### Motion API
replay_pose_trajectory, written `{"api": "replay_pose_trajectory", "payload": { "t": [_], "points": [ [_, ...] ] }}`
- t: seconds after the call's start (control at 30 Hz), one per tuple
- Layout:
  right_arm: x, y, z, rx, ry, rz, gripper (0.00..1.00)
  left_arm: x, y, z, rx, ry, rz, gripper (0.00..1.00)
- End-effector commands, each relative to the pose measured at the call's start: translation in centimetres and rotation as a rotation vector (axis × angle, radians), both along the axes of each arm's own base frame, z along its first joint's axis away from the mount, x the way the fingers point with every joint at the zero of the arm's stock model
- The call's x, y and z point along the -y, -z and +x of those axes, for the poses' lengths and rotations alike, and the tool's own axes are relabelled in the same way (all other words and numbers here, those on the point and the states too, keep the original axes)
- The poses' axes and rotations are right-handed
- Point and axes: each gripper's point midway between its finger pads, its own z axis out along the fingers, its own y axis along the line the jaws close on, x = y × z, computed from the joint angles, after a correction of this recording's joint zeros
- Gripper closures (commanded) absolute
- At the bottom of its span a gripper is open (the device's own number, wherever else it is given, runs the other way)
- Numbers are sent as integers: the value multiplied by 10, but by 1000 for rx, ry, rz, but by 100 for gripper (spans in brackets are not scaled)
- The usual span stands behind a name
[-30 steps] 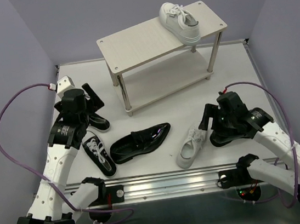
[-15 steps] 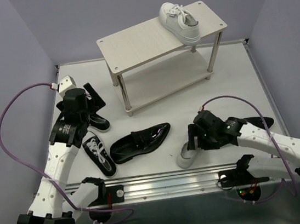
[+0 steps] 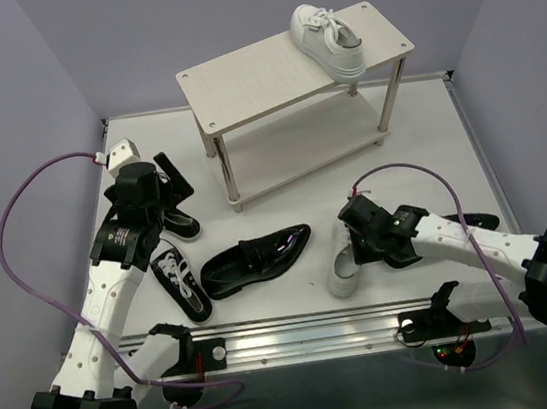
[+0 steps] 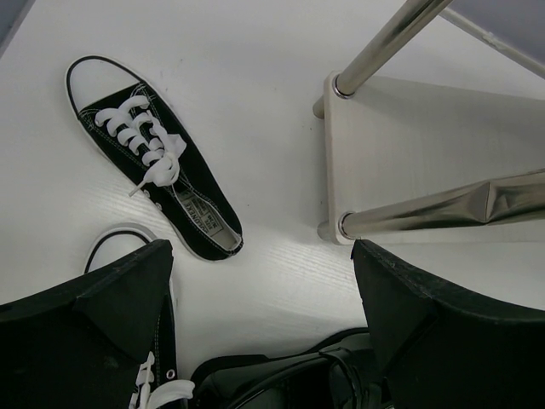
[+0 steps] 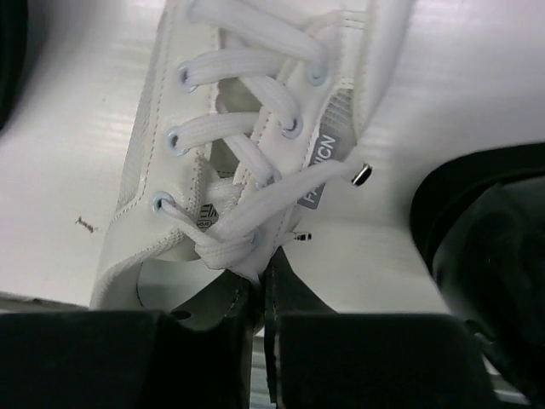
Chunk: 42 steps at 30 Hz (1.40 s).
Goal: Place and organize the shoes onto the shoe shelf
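The shoe shelf (image 3: 257, 80) stands at the back, with one white sneaker (image 3: 328, 41) on its top board at the right. The other white sneaker (image 3: 342, 268) lies on the table, and my right gripper (image 3: 353, 243) is shut on its collar. In the right wrist view the right gripper (image 5: 264, 277) pinches the collar of that sneaker (image 5: 230, 128) by the top eyelets. My left gripper (image 3: 166, 190) hangs open over a black canvas sneaker (image 3: 177, 224). Its mate (image 3: 181, 282) and a black loafer (image 3: 256, 259) lie nearer. The second loafer (image 3: 476, 223) is partly hidden under the right arm.
In the left wrist view the open left gripper (image 4: 264, 285) frames a canvas sneaker (image 4: 153, 166), the shelf's lower board (image 4: 409, 145) and its silver legs (image 4: 426, 213). A loafer (image 4: 298, 383) shows at the bottom edge there. A raised rim (image 3: 465, 129) bounds the table.
My right arm swung left and down onto the white sneaker on the table, and its jaws closed on the collar. The left arm barely moved.
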Motion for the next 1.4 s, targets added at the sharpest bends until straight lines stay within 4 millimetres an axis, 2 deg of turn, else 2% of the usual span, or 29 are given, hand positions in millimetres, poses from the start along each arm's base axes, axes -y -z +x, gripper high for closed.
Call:
{"api": "replay_pose_trajectory", "payload": {
  "t": [0.0, 0.2, 0.23, 0.27, 0.3, 0.33, 0.4, 0.5, 0.63, 0.77, 0.9, 0.97, 1.07, 1.1, 1.17, 1.2, 1.23, 1.3, 1.33, 1.37],
  "points": [
    [-5, -34, 53, 219, -97, -106, 99, -2, -11, -1, 42, -3, -11, 1],
    [-8, -37, 74, 242, -196, -227, 99, -9, -16, -9, 48, -19, 10, 1],
    [-9, -39, 76, 251, -201, -228, 98, -9, -17, -9, 50, -22, 11, 1],
    [-9, -41, 78, 263, -202, -232, 93, -9, -17, -9, 50, -20, 11, 1],
    [-9, -43, 80, 271, -196, -235, 62, -10, -15, -9, 47, -23, 13, 1],
    [-9, -46, 82, 283, -181, -236, 44, -8, -15, -9, 47, -17, 11, 1],
    [-8, -47, 83, 282, -159, -234, 3, -7, -14, -8, 45, -13, 5, 1],
    [-5, -44, 78, 256, -115, -225, 0, -5, -14, -8, 44, -6, 0, 1],
    [-3, -41, 65, 219, -51, -168, 0, -5, -15, -8, 46, -3, 4, 1],
    [-16, -36, 45, 142, 14, -29, 7, -8, -19, -7, 47, -8, 25, 1],
    [-25, -17, 28, 51, 49, 47, 14, -7, -19, -5, 47, -6, 26, 1],
    [-20, -5, 23, 25, 86, 41, 17, -6, -17, -5, 43, -2, 21, 1],
    [-17, 1, 18, 7, 117, 43, 23, -8, -15, -8, 42, -6, 24, 1],
    [-17, 1, 17, 5, 120, 48, 32, -9, -15, -8, 44, -8, 28, 1],
    [-17, -2, 17, 14, 120, 59, 39, -10, -13, -8, 41, -14, 35, 1],
    [-16, -4, 18, 21, 121, 54, 51, -10, -12, -7, 38, -13, 37, 1],
    [-15, -6, 19, 28, 115, 47, 57, -9, -12, -6, 36, -10, 34, 1],
    [-17, -20, 25, 60, 116, 54, 76, -8, -13, -5, 39, -7, 31, 1],
    [-12, -24, 26, 70, 117, 35, 93, -7, -14, -5, 41, -3, 29, 1],
    [-11, -32, 28, 87, 107, 25, 99, -7, -15, -4, 44, -3, 28, 1]
  ]
}}
